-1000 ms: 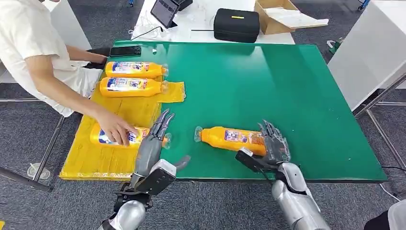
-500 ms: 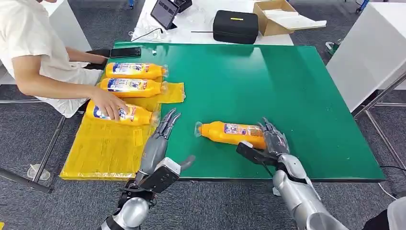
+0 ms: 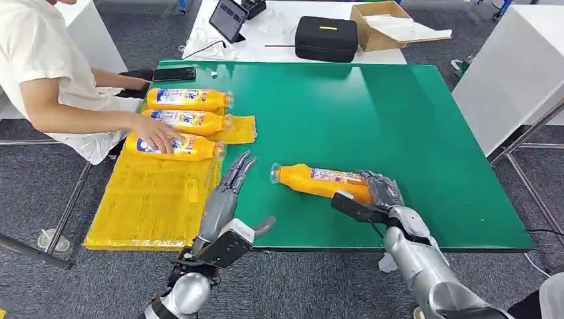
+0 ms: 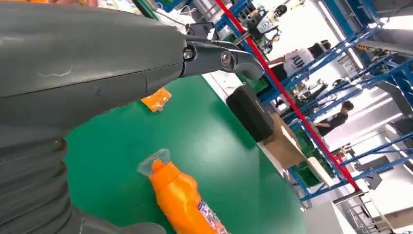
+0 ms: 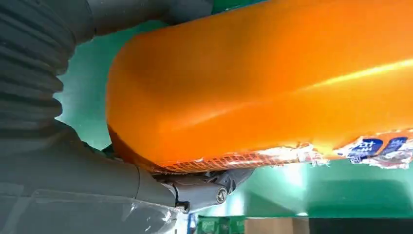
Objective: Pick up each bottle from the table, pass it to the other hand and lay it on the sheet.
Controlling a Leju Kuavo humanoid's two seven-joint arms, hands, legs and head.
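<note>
Slippage is looming in the head view: the right hand (image 3: 374, 197) is wrapping only the base of the lying bottle (image 3: 319, 182), well apart from the sheet (image 3: 149, 206), while the left hand (image 3: 229, 193) is hovering spread and empty. Left wrist view is showing the capped neck unsupported. Right wrist view is showing glossy plastic under the fingers (image 5: 204, 187), inviting a tip.

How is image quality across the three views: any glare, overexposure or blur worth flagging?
Head view: evenly lit and sharp, soft shadows on the green table. Left wrist view: the background hall is blown out to white, and the grey left hand looms large and close. Right wrist view: the orange plastic bottle sits very close, slightly soft, with a bright glare streak along it.
</note>
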